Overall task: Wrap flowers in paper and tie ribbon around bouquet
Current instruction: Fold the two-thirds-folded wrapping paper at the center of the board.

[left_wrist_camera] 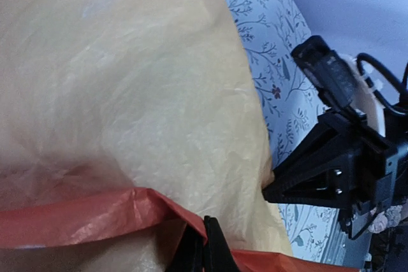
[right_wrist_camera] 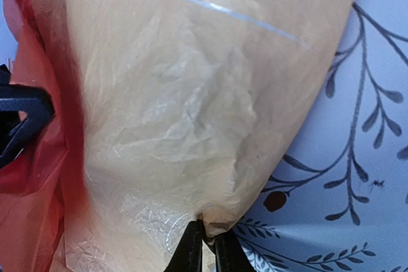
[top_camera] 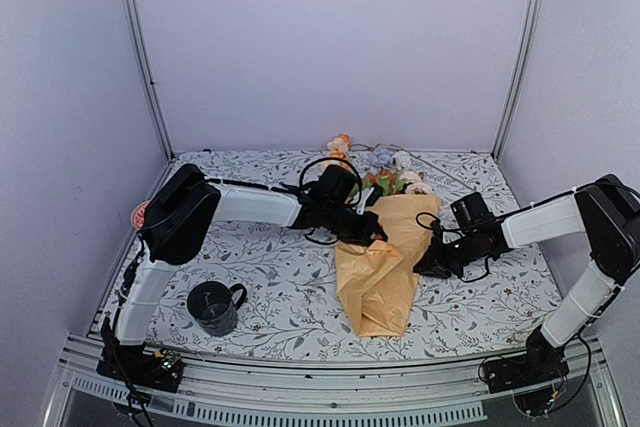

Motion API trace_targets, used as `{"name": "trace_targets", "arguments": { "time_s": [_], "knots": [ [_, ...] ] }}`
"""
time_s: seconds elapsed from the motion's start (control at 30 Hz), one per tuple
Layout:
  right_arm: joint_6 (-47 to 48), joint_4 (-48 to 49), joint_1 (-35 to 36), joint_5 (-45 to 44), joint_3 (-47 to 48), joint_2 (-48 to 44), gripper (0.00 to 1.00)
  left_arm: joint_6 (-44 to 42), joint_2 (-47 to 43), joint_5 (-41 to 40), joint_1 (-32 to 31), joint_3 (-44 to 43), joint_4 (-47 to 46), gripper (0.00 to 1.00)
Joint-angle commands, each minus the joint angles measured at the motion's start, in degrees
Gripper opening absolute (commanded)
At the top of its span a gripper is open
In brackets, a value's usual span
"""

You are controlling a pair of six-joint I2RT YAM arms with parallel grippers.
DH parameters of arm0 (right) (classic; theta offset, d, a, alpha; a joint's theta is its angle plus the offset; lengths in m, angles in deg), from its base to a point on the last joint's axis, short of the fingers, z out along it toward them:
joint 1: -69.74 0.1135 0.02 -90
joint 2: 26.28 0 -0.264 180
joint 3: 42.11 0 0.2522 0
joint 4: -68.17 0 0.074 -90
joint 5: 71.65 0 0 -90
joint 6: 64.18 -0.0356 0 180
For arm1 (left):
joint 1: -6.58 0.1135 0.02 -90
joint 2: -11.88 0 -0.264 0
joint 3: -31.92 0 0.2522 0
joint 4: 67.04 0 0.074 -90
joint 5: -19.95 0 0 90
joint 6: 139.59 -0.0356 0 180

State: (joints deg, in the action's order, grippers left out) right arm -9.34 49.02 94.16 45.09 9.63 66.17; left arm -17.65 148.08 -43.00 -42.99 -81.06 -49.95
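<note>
I've got the left claw point(left_wrist_camera: 204, 234) pinched shut on the orange-red edge of the crinkly mustard-yellow wrapping paper point(top_camera: 378, 277), mid-frame on the leafy-print worktop point(top_camera: 280, 267). The right claw point(right_wrist_camera: 205, 237) is closing on its right edge, with peach and white artificial flowers point(top_camera: 395, 182) poking out up top.

Soft, even light casts faint shadows; the paper point(left_wrist_camera: 140, 93) blurs close up in both wrist views

Enclosed work cell. The bench point(top_camera: 300, 332) is covered by a white tablecloth point(top_camera: 285, 282) printed with grey leafy sprigs. Plain pale lavender walls point(top_camera: 330, 47) rise from its far, left and right edges. Aluminium posts point(top_camera: 140, 57) stand at both far corners. Lighting is even and diffuse.
</note>
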Motion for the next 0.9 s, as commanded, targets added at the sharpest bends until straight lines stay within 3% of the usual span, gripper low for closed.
{"name": "trace_targets", "arguments": {
  "time_s": [0.0,0.4,0.6,0.77,0.87],
  "knots": [
    [0.08,4.08,1.92,2.06,1.34,0.91,0.07,-2.23,-5.84,-1.11,-3.68,-3.90,0.77,0.00],
    [-2.66,9.40,3.96,6.96,1.52,2.07,0.04,-0.37,3.72,1.03,-4.22,-13.78,1.53,0.00],
    [-5.44,9.40,4.01,5.16,-0.16,-1.82,0.06,2.82,8.42,0.64,-2.49,-13.45,-0.88,0.00],
    [-6.78,4.00,3.88,-1.04,1.16,-5.33,0.17,1.95,11.60,-0.41,-2.40,-15.95,0.31,0.00],
    [-4.84,-6.69,3.94,-11.80,3.77,-10.56,0.25,1.51,11.96,-1.01,-2.36,-15.63,0.45,0.00]
  ]
}}
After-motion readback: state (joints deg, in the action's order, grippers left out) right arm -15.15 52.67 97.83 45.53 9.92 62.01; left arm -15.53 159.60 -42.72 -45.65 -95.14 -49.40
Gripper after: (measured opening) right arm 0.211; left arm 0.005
